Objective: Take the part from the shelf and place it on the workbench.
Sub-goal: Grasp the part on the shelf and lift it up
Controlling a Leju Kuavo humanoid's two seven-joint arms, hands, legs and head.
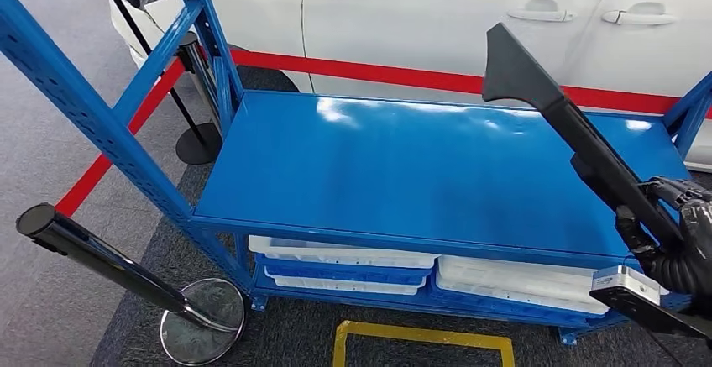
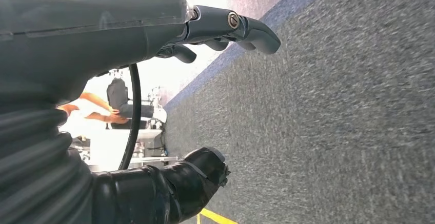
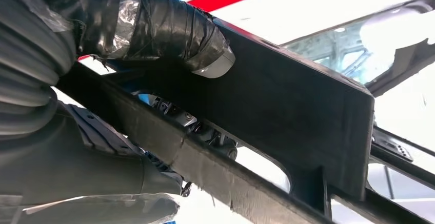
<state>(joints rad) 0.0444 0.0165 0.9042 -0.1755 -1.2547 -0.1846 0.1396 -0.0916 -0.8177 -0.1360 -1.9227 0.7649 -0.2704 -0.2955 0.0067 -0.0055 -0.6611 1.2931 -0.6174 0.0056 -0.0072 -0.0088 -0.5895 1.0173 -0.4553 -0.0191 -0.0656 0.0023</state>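
Note:
My right hand [image 1: 682,241] grips a long black plastic part [image 1: 554,115] at its lower end, over the right end of the blue shelf [image 1: 403,165]. The part slants up and to the left, its wide flared tip raised above the shelf top. In the right wrist view the thumb [image 3: 169,29] presses on the part [image 3: 287,106] and the fingers wrap beneath it. My left hand [image 2: 205,96] hangs above grey carpet, fingers apart, nothing in it.
White trays [image 1: 344,258] lie on the shelf's lower level. A blue shelf upright [image 1: 84,115] slants at the left. A black stanchion [image 1: 109,266] with round base stands at the lower left. A white car [image 1: 470,14] stands behind a red belt [image 1: 403,73].

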